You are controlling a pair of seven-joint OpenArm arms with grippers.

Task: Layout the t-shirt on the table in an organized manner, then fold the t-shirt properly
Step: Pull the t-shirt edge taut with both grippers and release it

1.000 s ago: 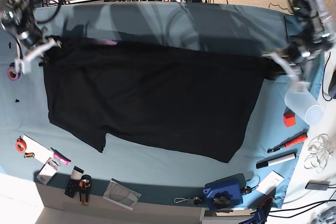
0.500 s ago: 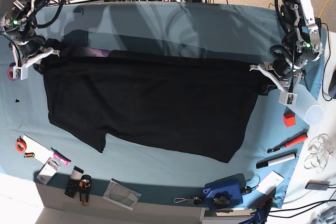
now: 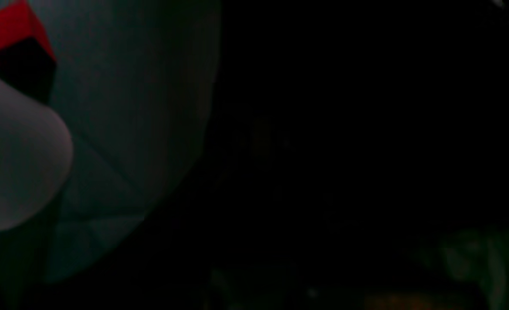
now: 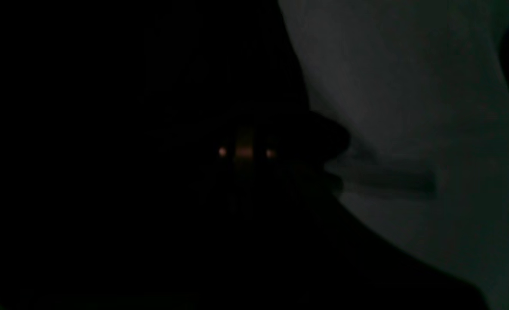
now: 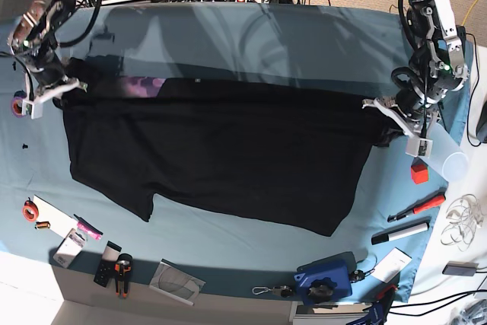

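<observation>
Black t-shirt (image 5: 221, 150) with purple print on teal table (image 5: 251, 36).

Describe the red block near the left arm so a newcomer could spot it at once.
Start at the t-shirt on the table and go to its end under the left gripper. Just below sits the red block, beside a clear cup; it is the only cube.

A small red cube (image 5: 419, 172) and a translucent plastic cup (image 5: 444, 157) sit near the table's right edge; a red-handled screwdriver (image 5: 415, 208) lies just below them.
</observation>
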